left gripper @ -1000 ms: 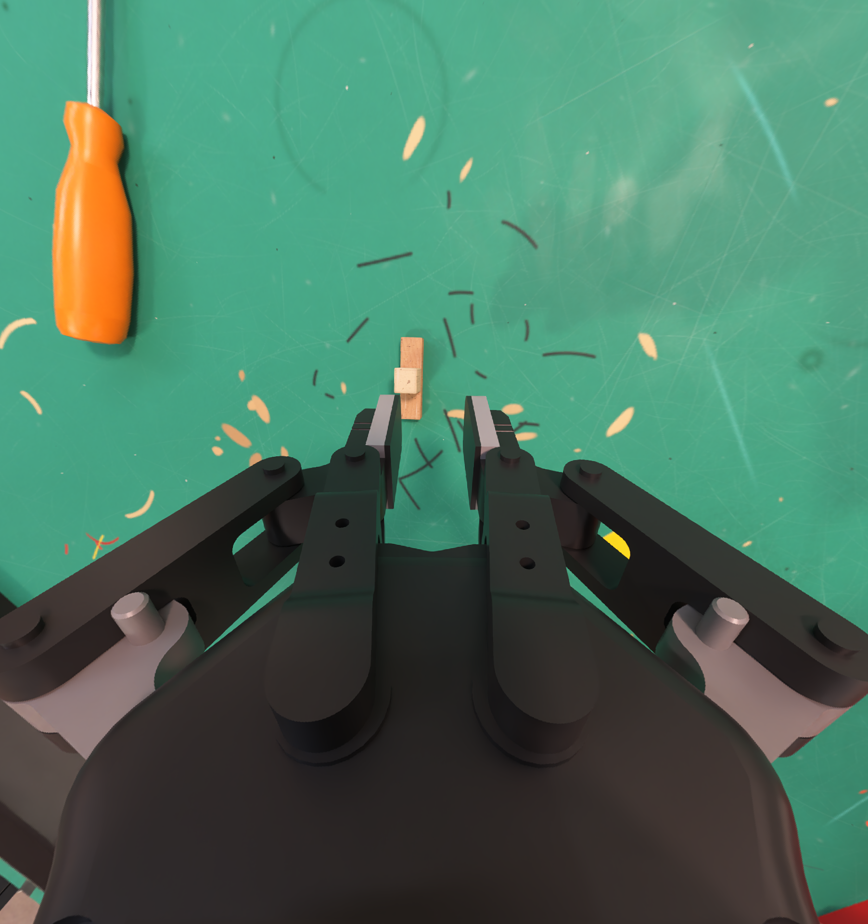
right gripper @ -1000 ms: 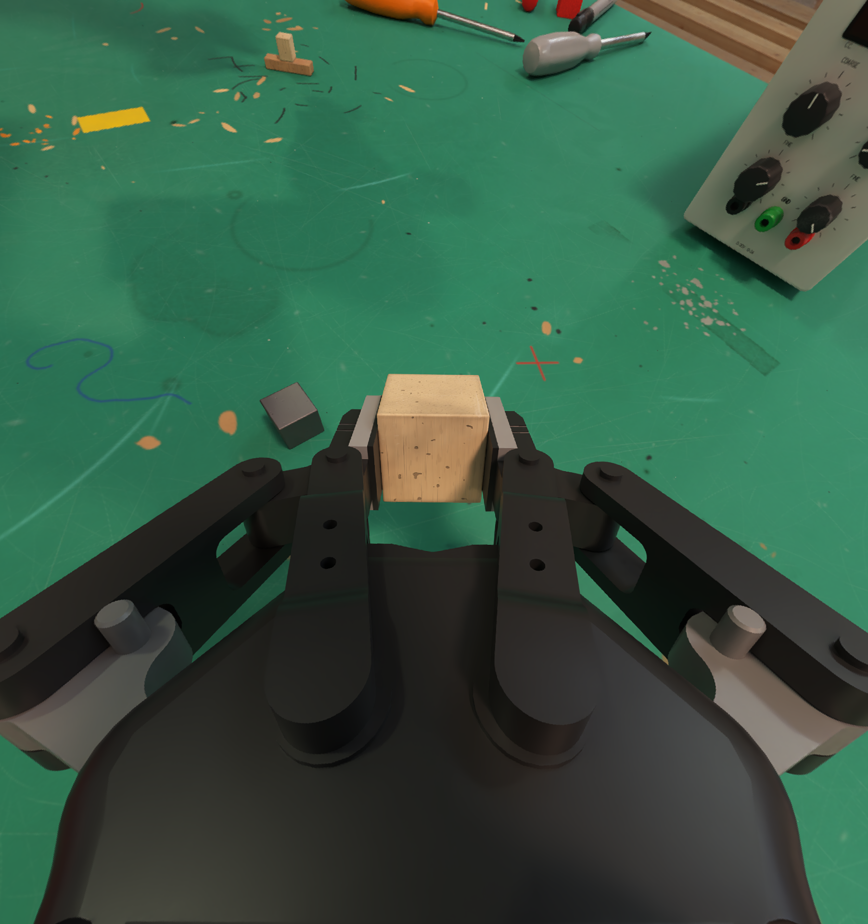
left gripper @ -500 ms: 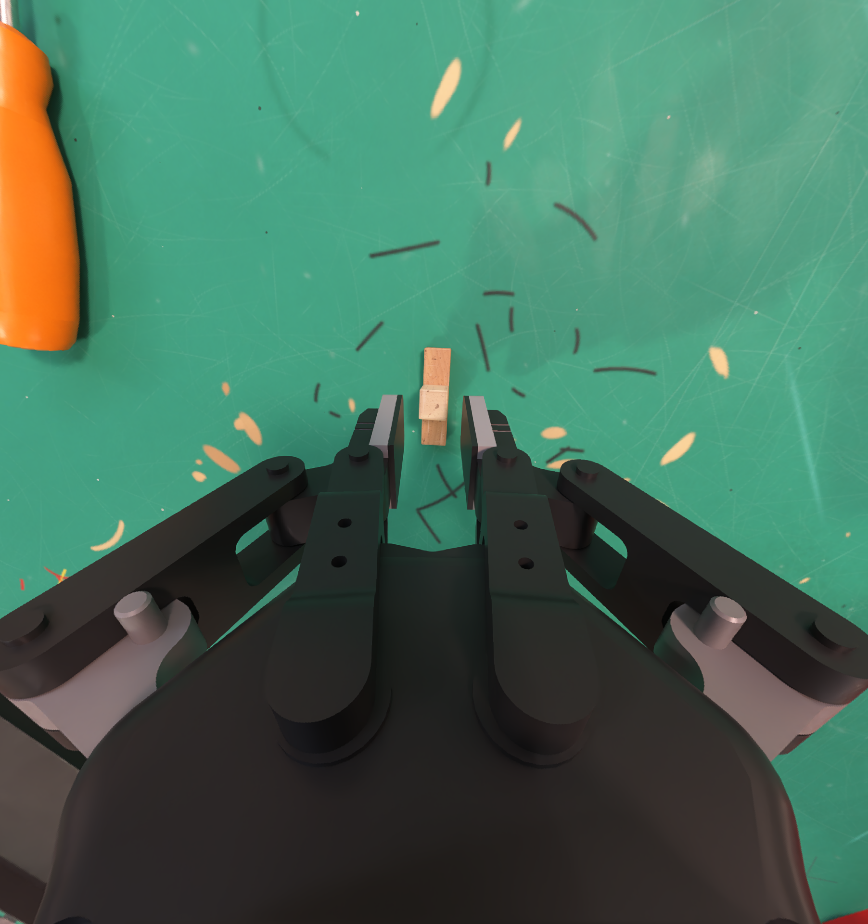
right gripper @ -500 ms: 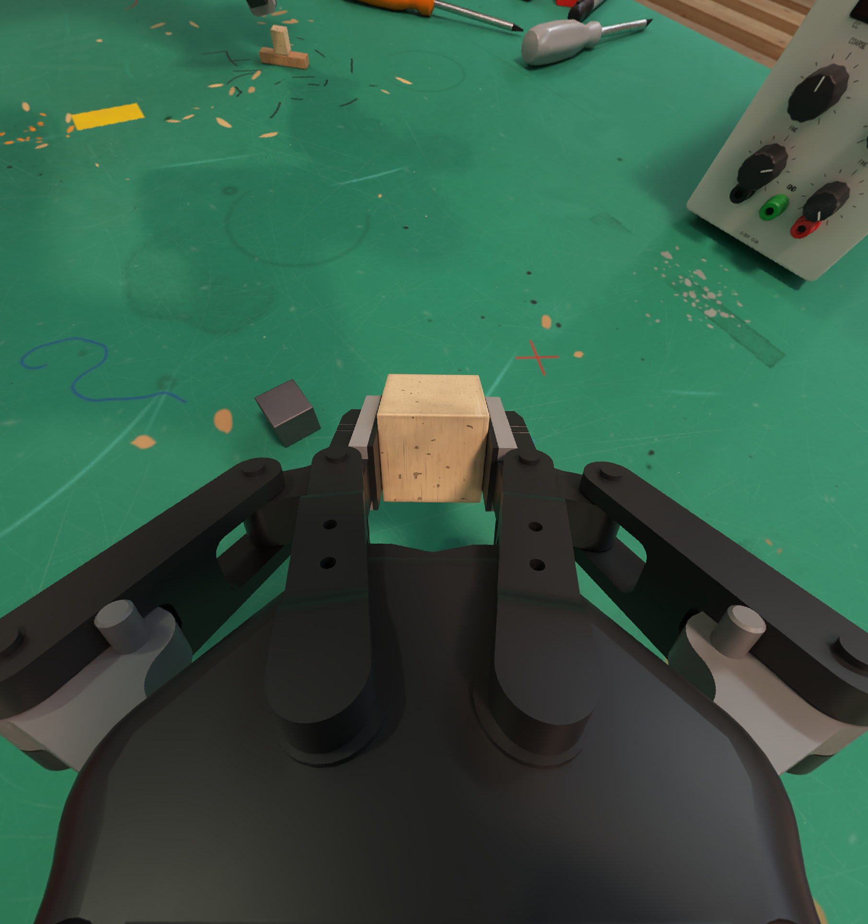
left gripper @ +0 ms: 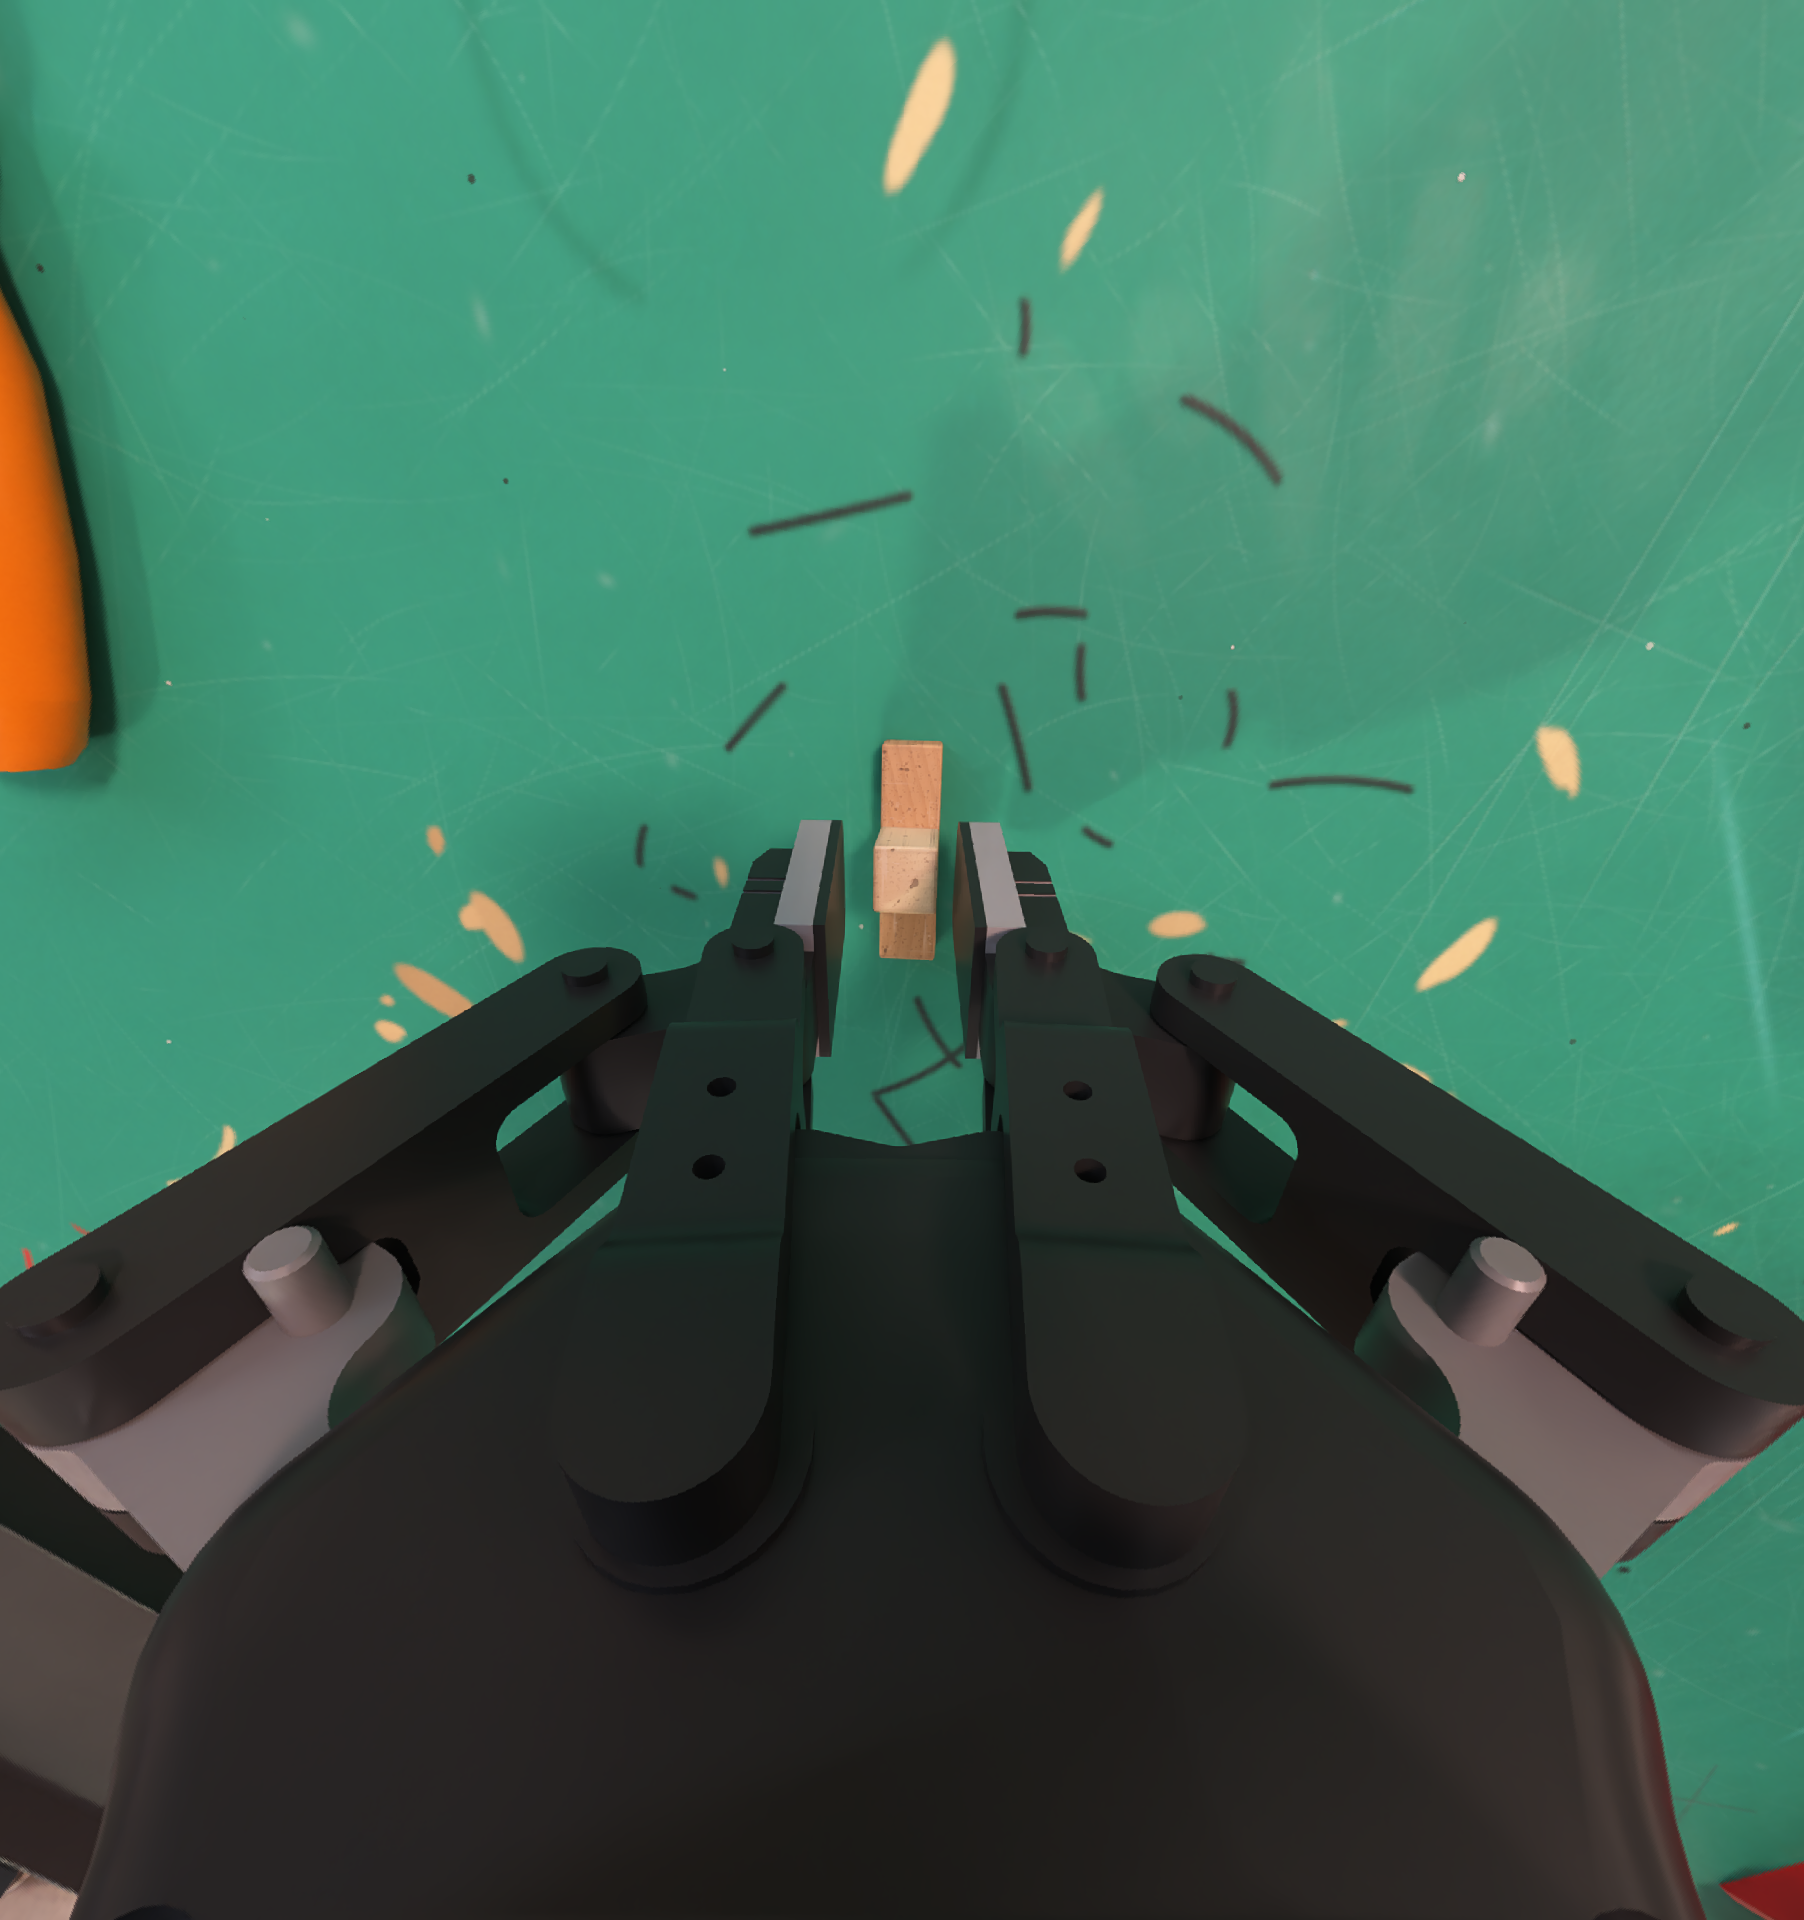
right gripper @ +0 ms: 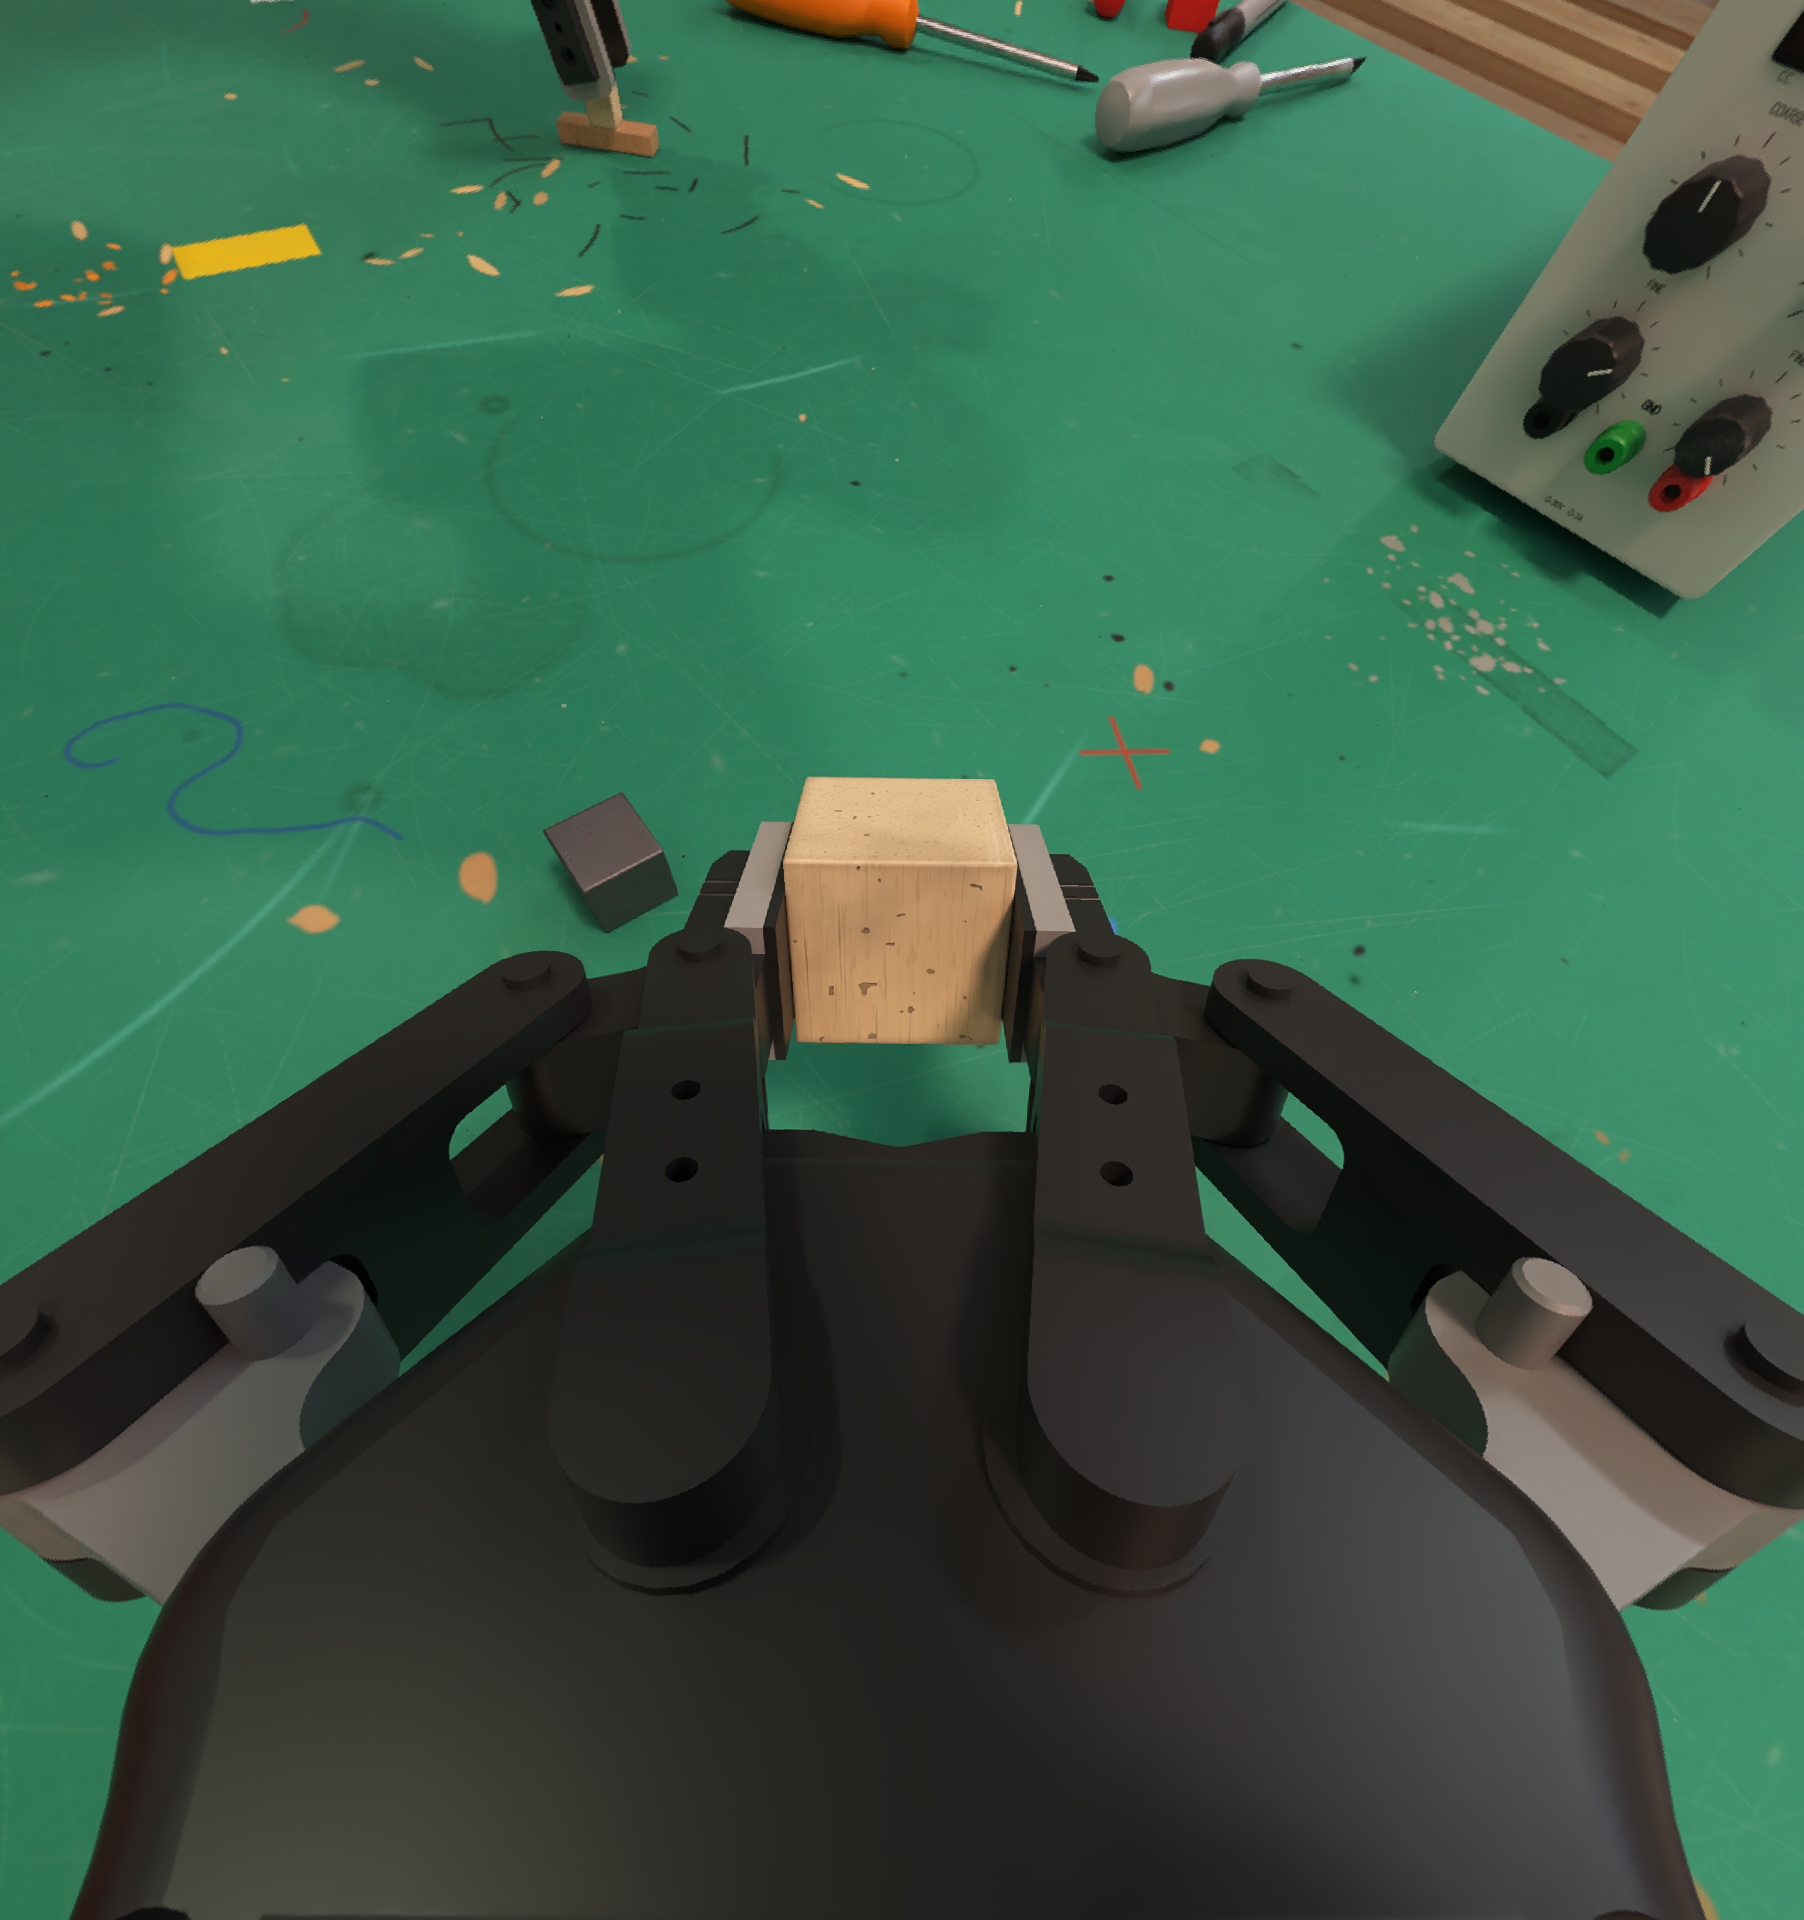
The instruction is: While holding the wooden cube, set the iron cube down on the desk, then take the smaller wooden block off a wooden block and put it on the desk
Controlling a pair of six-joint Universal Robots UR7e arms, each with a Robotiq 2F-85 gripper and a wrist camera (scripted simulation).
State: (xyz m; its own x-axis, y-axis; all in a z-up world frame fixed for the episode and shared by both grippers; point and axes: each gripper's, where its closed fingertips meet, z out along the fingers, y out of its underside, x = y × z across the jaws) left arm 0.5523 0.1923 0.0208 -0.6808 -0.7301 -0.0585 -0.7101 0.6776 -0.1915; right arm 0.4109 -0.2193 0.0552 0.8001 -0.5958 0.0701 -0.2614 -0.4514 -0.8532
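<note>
The smaller wooden block [left gripper: 904, 876] sits atop the wooden block [left gripper: 910, 781] on the green surface [left gripper: 1397, 520], between the left tool's [left gripper: 898, 894] narrowly parted fingers. Closing off-centre could drag both blocks. The right tool [right gripper: 898, 914] clamps the wooden cube [right gripper: 898, 914]; iron cube [right gripper: 609, 858] rests left. The panel's [right gripper: 1563, 416] lettering is left unquoted.

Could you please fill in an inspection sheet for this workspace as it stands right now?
Surface: green desk mat, scratched, strewn with chips and pen marks.
Job's things: iron cube resting on the mat; smaller wooden block still atop the wooden block.
Clutter: orange screwdriver, grey screwdriver, yellow tape.
Grippers: left gripper open, straddling the smaller block; right gripper shut on the wooden cube.
Cables: nothing seen.
Surroundings: knobbed instrument box.
</note>
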